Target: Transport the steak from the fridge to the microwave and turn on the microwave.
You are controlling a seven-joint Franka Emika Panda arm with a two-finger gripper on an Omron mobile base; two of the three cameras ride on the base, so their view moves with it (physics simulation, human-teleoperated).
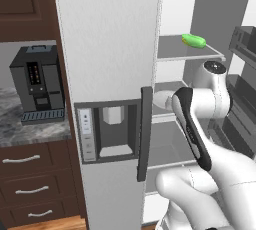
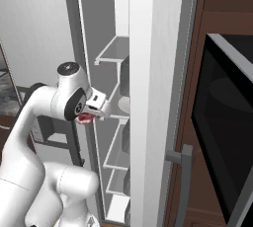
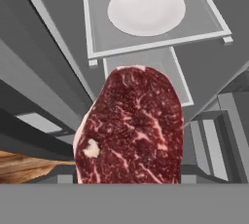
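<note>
- The steak (image 3: pixel 130 128) hung directly in front of the hand camera, its marbled red face covering the middle of that view and hiding the finger tips.
- In the right base view the gripper (image 2: pixel 88 115) stood at the front edge of the open fridge (image 2: pixel 148 73), and a red piece of the steak (image 2: pixel 85 118) showed just under the white hand.
- The jaws were pinched on the steak; the meat touched no shelf.
- A white plate (image 3: pixel 146 9) lay on a grey shelf (image 3: pixel 97 23) beyond the steak, well apart from it.
- A green oblong vegetable (image 1: pixel 193 40) rested toward the back of the upper shelf (image 1: pixel 175 49), above the arm's wrist.
- The fridge door (image 1: pixel 107 74) with its dark dispenser panel (image 1: pixel 107 131) and dark vertical handle (image 1: pixel 145 134) stood just left of the arm in the left base view.
- The microwave (image 2: pixel 225 117) sat in brown cabinetry to the right of the fridge, its dark glass door facing out.
- A black coffee machine (image 1: pixel 37 84) stood on the marble counter (image 1: pixel 30 129) left of the fridge, well apart from the gripper.
- Open room lay between the shelf fronts and the arm.
</note>
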